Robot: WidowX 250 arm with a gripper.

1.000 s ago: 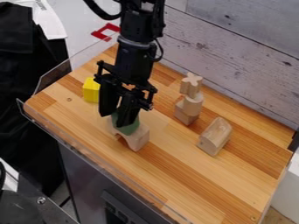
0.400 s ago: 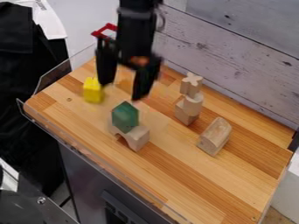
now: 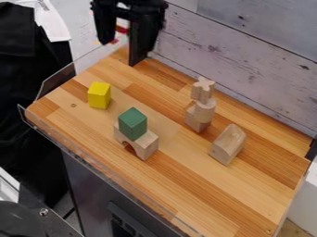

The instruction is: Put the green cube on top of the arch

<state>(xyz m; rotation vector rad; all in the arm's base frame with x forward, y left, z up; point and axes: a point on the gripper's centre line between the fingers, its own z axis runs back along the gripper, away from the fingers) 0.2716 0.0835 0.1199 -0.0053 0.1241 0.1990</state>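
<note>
Seeing black gripper [image 3: 122,52] high at the top edge of the view. Noting jaws parted wide, gripping nothing, well apart from the work.

Finding green wooden cube [image 3: 132,124] well below the jaws in the view, resting upright on top of pale wooden arch [image 3: 146,144]. Noting placement toward the arch end nearer the jaws, off centre, leaving the farther end of the arch top bare. Showing no visible lean; sitting without support from the jaws.

Judging progress: meeting the task as worded, with cube on arch. Seeing no placing step left; at most, keeping the jaws away and leaving the pair alone. Risking a topple only by brushing against cube or arch, given the off-centre seat.

Logging other blocks on pale wooden surface [image 3: 204,190]: yellow block [image 3: 99,95] standing below the jaws, nearer to them than the cube; pale wooden stack [image 3: 203,111] standing below and right of the jaws, topped by a cross-shaped piece [image 3: 203,90]; long pale wooden block [image 3: 228,144] lying farther off on that same side. Counting none of these in the task.
</note>
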